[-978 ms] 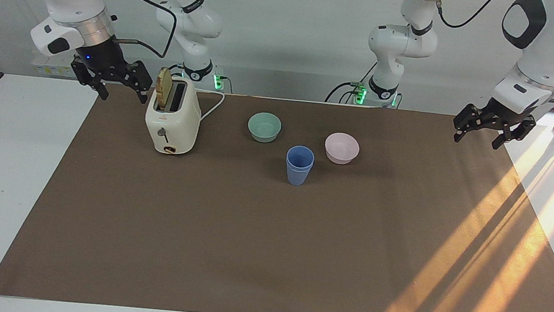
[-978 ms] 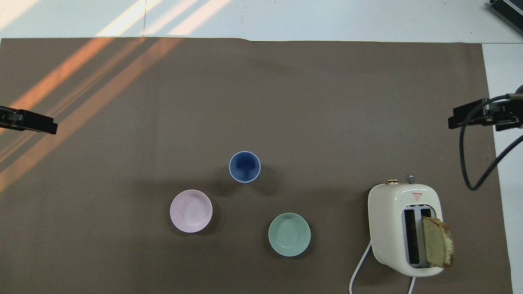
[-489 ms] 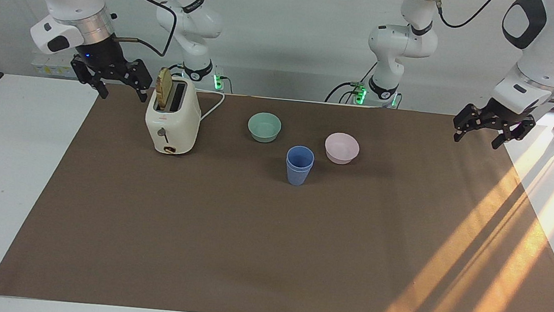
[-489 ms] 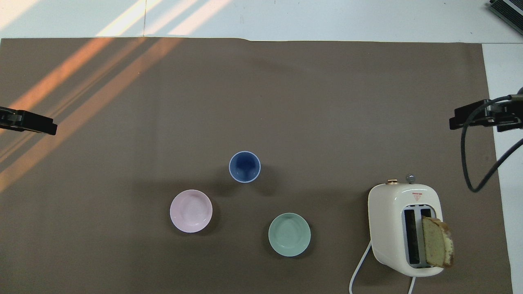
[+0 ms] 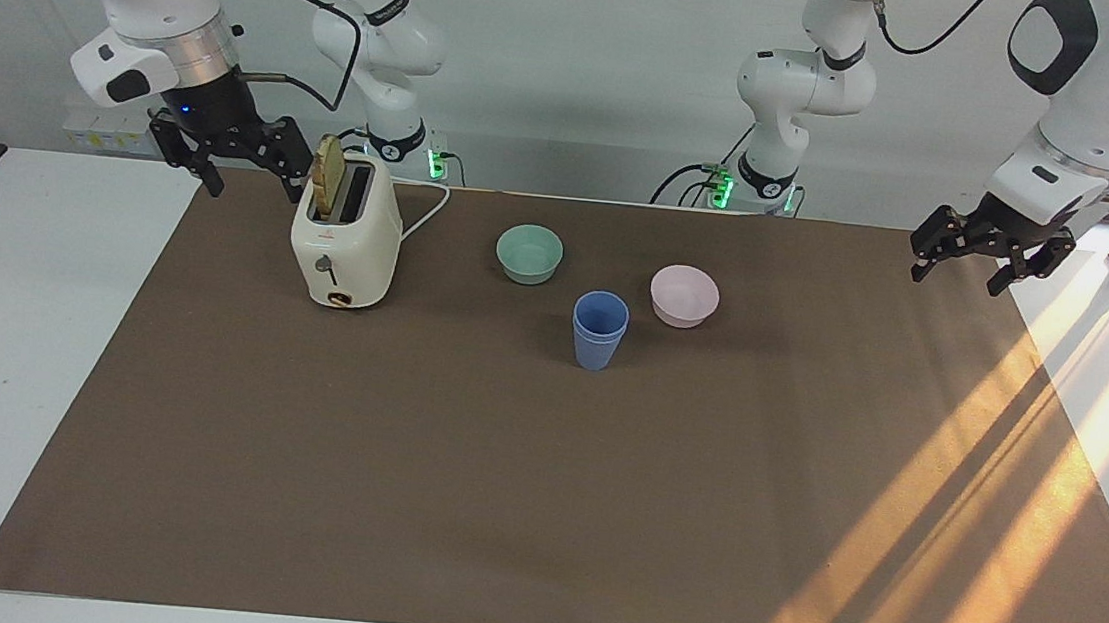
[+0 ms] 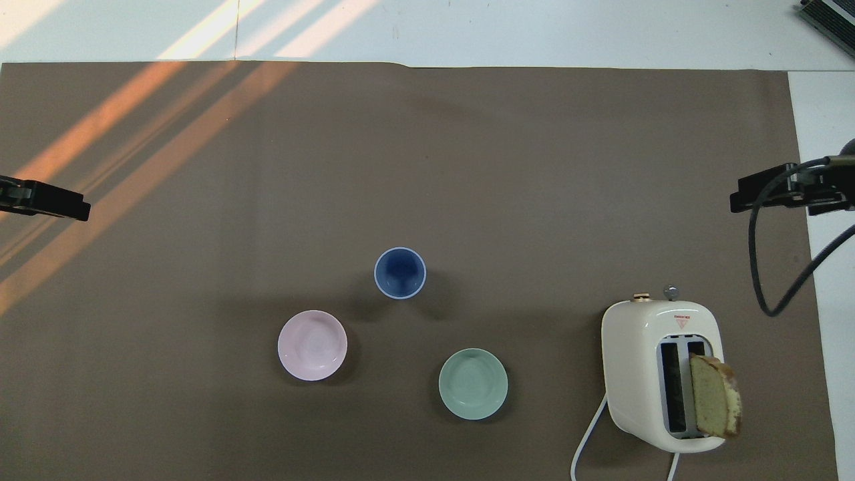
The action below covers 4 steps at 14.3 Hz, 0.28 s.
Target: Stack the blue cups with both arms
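Observation:
The two blue cups (image 5: 599, 330) stand nested, one inside the other, upright on the brown mat, a little farther from the robots than the two bowls. In the overhead view the blue cups (image 6: 399, 272) show as one round rim. My left gripper (image 5: 959, 277) hangs open and empty in the air over the mat's edge at the left arm's end; its tip shows in the overhead view (image 6: 47, 204). My right gripper (image 5: 252, 191) hangs open and empty beside the toaster, over the mat's edge at the right arm's end, and also shows in the overhead view (image 6: 781, 194). Both are well apart from the cups.
A mint-green bowl (image 5: 529, 253) and a pale pink bowl (image 5: 684, 295) sit nearer the robots than the cups. A cream toaster (image 5: 345, 243) with a bread slice (image 5: 328, 175) stands toward the right arm's end, its white cord (image 5: 428, 210) trailing toward the robots.
Both grippers have stayed almost still. The nested cups, bowls and toaster have not moved.

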Tool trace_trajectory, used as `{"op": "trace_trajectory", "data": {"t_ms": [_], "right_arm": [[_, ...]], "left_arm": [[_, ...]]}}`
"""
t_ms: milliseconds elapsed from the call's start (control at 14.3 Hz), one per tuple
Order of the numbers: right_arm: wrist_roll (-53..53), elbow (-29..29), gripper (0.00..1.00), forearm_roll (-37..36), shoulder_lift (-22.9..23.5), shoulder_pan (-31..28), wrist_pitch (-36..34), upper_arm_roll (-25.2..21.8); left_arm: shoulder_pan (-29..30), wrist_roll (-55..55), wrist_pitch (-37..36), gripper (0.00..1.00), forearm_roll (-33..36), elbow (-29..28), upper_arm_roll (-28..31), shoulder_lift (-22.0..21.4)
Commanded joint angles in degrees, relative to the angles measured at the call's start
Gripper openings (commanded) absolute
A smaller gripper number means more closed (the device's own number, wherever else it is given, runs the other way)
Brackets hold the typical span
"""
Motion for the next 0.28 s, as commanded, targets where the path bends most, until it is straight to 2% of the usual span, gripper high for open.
{"op": "trace_trajectory", "data": {"t_ms": [0,210], "right_arm": [[-0.6,0.0,1.0,0.7,-0.3,3.8,0.2,-3.8],[-0.6,0.0,1.0,1.0,-0.4,4.6,0.4,-5.2]], "left_arm": [[0.5,0.3,-0.8,1.0,0.6,0.0,-0.3,-0.6],[0.4,0.3,-0.8,1.0,0.6,-0.1,-0.3,-0.6]]}}
